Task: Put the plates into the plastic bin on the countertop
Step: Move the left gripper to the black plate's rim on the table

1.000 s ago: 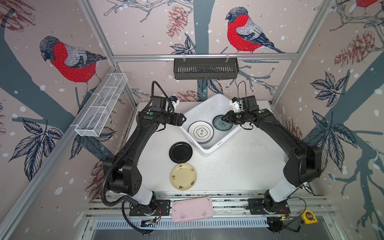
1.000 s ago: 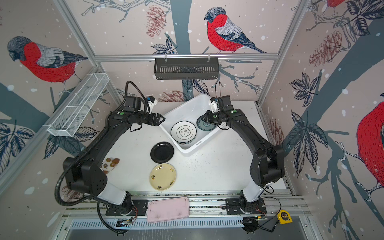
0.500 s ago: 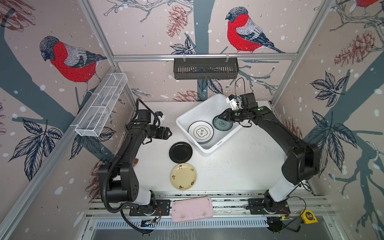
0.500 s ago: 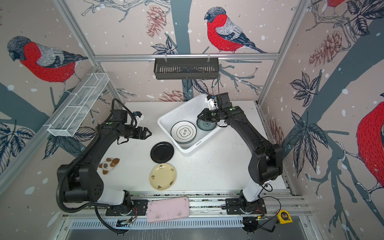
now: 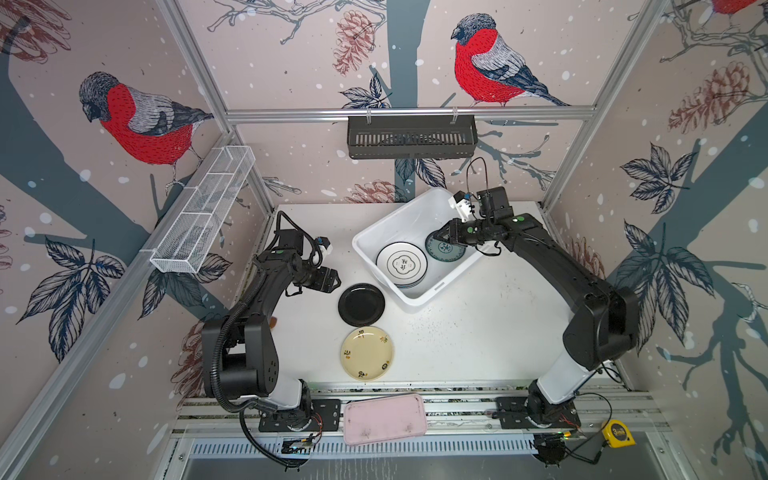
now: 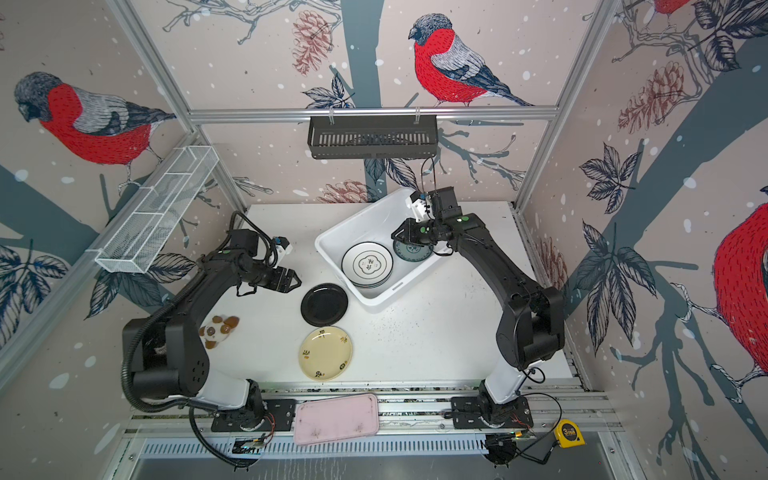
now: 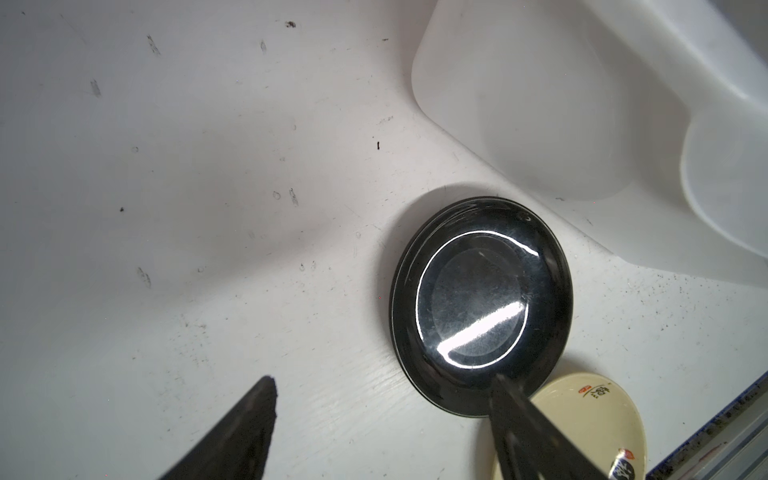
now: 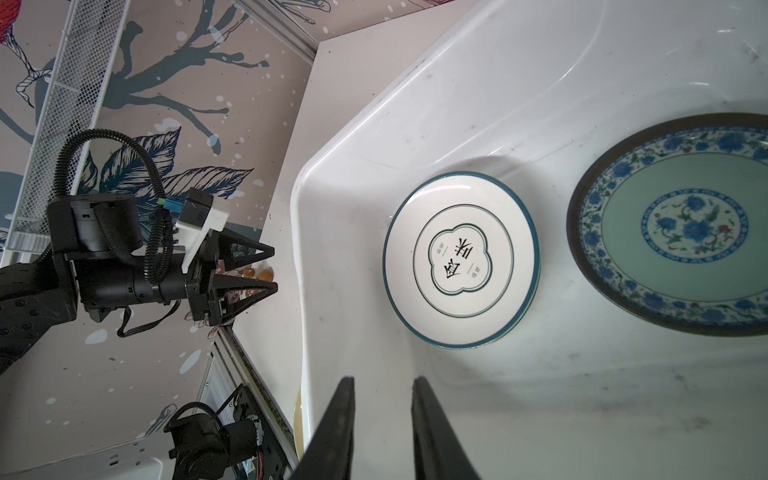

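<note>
Two plates sit outside the plastic bin (image 5: 405, 222) on the countertop (image 5: 478, 332): black plate (image 5: 361, 304) just beside its wall, pale yellow plate (image 5: 367, 353) farther out. Inside the bin: emblem plate (image 5: 402, 264) tops a stack, teal plate (image 5: 446, 251) just beside it. Left gripper (image 6: 296, 281) spread wide outside the bin. Right gripper (image 8: 384, 380) over the bin floor, narrow gap, nothing held. Only the right wrist view resolves the teal plate's blue floral band; left wrist view sees only the bin's outer wall.
</note>
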You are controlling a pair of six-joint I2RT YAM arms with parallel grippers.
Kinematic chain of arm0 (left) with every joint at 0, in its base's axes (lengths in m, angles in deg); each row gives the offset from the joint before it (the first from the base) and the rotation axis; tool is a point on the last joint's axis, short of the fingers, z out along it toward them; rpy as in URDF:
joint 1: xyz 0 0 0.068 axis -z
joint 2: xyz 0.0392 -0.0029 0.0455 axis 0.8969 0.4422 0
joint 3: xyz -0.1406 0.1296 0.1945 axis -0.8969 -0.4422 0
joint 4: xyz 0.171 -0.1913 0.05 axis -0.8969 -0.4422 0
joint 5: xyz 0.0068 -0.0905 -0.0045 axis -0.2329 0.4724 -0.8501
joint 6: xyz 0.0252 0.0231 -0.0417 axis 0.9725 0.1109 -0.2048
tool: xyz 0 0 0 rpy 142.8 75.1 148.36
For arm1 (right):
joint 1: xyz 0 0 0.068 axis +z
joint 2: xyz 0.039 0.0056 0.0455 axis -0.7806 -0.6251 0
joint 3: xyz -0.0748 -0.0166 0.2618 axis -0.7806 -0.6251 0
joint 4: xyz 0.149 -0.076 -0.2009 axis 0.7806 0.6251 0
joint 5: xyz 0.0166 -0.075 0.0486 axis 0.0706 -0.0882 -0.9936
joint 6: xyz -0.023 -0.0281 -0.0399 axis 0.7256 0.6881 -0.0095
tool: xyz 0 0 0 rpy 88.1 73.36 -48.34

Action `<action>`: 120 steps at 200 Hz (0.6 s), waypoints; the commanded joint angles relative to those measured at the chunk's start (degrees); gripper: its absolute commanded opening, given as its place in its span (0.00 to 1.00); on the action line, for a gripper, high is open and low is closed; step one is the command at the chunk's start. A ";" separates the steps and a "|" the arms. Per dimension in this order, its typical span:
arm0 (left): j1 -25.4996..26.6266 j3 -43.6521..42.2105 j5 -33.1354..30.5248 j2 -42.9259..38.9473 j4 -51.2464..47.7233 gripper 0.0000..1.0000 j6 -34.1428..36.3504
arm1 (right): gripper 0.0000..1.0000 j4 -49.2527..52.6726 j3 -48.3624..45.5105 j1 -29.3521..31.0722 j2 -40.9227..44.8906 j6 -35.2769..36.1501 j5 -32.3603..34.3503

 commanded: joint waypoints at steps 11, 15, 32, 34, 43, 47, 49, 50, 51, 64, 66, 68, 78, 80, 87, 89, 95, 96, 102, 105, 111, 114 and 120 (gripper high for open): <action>-0.04 2.43 3.17 1.98 -3.47 0.80 3.58 | 0.27 -2.11 -0.40 0.13 0.13 -0.56 -0.36; -0.03 2.75 3.69 2.12 -3.79 0.80 3.97 | 0.27 -2.13 -0.40 0.12 0.13 -0.56 -0.40; -0.03 3.68 6.31 3.19 -6.17 0.80 6.18 | 0.27 -1.87 -0.16 0.14 -0.18 -0.49 -0.26; -0.07 3.88 6.56 3.39 -6.38 0.80 6.29 | 0.27 -1.82 -0.19 0.08 -0.21 -0.49 -0.28; -0.08 4.54 7.67 4.48 -7.93 0.79 7.36 | 0.27 -1.87 0.00 0.17 -0.38 -0.52 -0.30; -0.06 4.67 7.99 4.93 -8.55 0.79 7.94 | 0.27 -1.81 0.10 0.15 -0.47 -0.47 -0.30; -0.10 4.74 8.08 5.08 -8.78 0.79 8.12 | 0.27 -1.87 0.12 0.17 -0.52 -0.47 -0.27; -0.06 4.75 8.10 5.19 -8.92 0.79 8.27 | 0.27 -1.79 0.12 0.15 -0.54 -0.51 -0.25; -0.05 4.75 8.12 5.25 -9.03 0.79 8.38 | 0.27 -1.80 0.17 0.18 -0.56 -0.53 -0.24; -0.07 4.17 8.48 5.82 -10.17 0.78 10.64 | 0.27 -1.46 0.56 0.12 -0.89 -0.30 -0.23; -0.17 4.04 8.48 5.76 -10.13 0.78 10.84 | 0.27 -1.46 0.67 0.12 -0.98 -0.29 -0.23; -0.06 3.88 8.40 5.75 -10.07 0.78 11.02 | 0.27 -1.39 0.72 0.12 -1.00 -0.23 -0.23; -0.03 3.08 7.70 5.50 -9.70 0.78 12.00 | 0.27 -1.17 1.02 0.17 -1.24 -0.12 -0.24; -0.07 2.93 7.61 5.48 -9.68 0.78 12.21 | 0.27 -1.14 1.14 0.18 -1.33 -0.05 -0.25; -0.08 2.47 6.69 5.39 -9.23 0.78 12.72 | 0.26 -0.89 1.37 0.17 -1.45 0.00 -0.23; -0.08 2.30 6.41 5.39 -9.10 0.78 12.79 | 0.26 -0.87 1.47 0.20 -1.51 0.05 -0.25; -0.10 1.92 5.54 5.46 -8.57 0.78 12.83 | 0.26 -0.77 1.61 0.19 -1.70 0.09 -0.23; -0.11 1.89 5.47 5.47 -8.55 0.78 12.90 | 0.26 -0.81 1.62 0.20 -1.75 0.12 -0.27; -0.04 1.57 5.11 5.54 -8.63 0.78 13.26 | 0.26 -0.80 1.58 0.13 -1.73 0.07 -0.23; -0.11 1.41 5.01 5.56 -8.66 0.78 13.46 | 0.26 -0.83 1.54 0.15 -1.78 0.18 -0.23; -0.08 1.12 5.10 5.56 -8.71 0.78 13.62 | 0.26 -0.88 1.54 0.14 -1.80 0.19 -0.23; -0.03 0.93 5.14 5.57 -8.71 0.78 13.68 | 0.26 -0.81 1.53 0.17 -1.88 0.18 -0.32; -0.03 0.59 5.38 5.64 -8.75 0.78 13.78 | 0.26 -0.74 1.55 0.14 -2.13 0.18 -0.40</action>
